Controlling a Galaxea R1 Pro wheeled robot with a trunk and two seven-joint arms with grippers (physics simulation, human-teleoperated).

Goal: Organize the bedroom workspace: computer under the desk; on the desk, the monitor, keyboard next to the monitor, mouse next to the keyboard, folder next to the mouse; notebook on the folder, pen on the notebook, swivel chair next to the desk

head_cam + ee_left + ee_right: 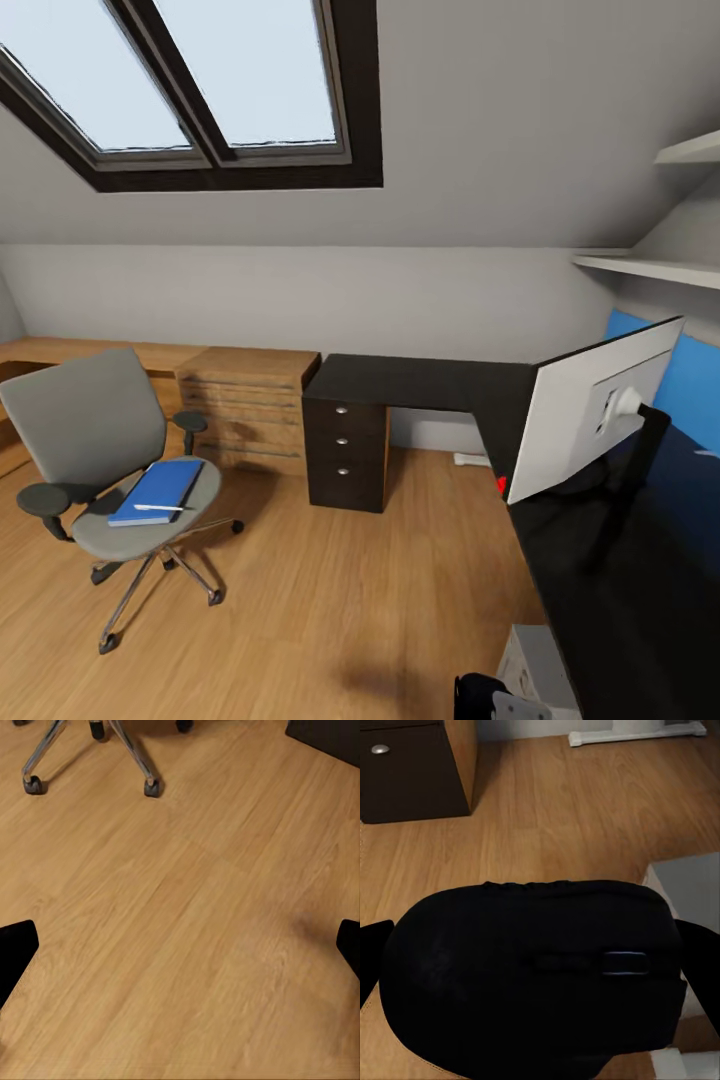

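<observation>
monitor screen side hidden, computer cut off at frame bottom

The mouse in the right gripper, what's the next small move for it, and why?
Probably lift the right gripper up and over the desk, toward the bare top near the monitor. The mouse sits between the fingers with wood floor behind it, below desk height, so it needs raising before it can be set down.

Daylight is pouring through the skylight, lighting the room evenly. Soft shadows are pooling on the floor; straight edges are bowing toward the head view's margins.
</observation>
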